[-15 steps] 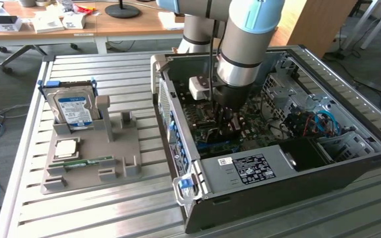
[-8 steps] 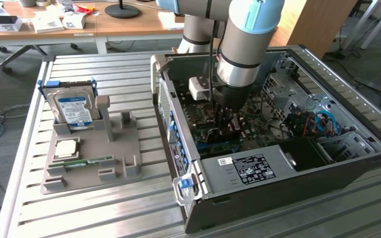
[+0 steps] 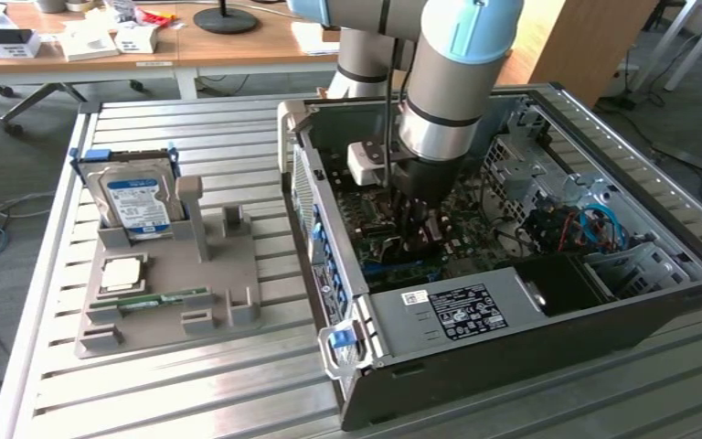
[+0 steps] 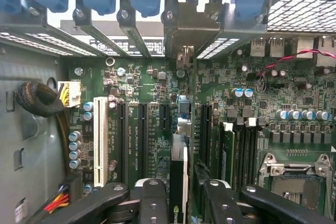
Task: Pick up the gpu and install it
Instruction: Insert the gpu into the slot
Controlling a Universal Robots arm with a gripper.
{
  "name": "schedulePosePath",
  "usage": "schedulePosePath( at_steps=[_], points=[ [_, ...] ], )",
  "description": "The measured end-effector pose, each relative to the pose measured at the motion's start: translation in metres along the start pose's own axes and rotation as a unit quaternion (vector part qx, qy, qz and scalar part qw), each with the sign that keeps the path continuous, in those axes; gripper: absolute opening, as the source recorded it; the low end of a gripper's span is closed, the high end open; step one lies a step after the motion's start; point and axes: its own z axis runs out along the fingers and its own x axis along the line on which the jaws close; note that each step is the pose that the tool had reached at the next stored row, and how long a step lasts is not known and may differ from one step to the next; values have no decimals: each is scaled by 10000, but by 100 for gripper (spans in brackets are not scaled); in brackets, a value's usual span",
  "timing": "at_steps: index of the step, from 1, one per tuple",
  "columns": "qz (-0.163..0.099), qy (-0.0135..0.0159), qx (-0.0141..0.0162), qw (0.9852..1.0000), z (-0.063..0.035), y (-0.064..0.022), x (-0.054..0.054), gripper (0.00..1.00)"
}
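One gpu (image 4: 178, 179), thin, stiff and likely fragile, stands edge-on between the jaws, not gripped, seated in a motherboard (image 4: 157, 93) slot; hold edges only.

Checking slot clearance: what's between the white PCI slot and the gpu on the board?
Wrist view: three black expansion slots lie between the white PCI slot and the gpu.

no legible text, power supply label (image 3: 467, 306) (print unreadable), motherboard (image 4: 152, 98) silkscreen unreadable
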Motion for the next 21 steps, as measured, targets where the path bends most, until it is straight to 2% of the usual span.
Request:
schedulePosePath(
  at_steps=[5, 21],
  points=[
    [0, 1, -1, 10000, -71, -1, 0, 33],
    [-1, 1, 6, 10000, -498, -6, -5, 33]
  ],
)
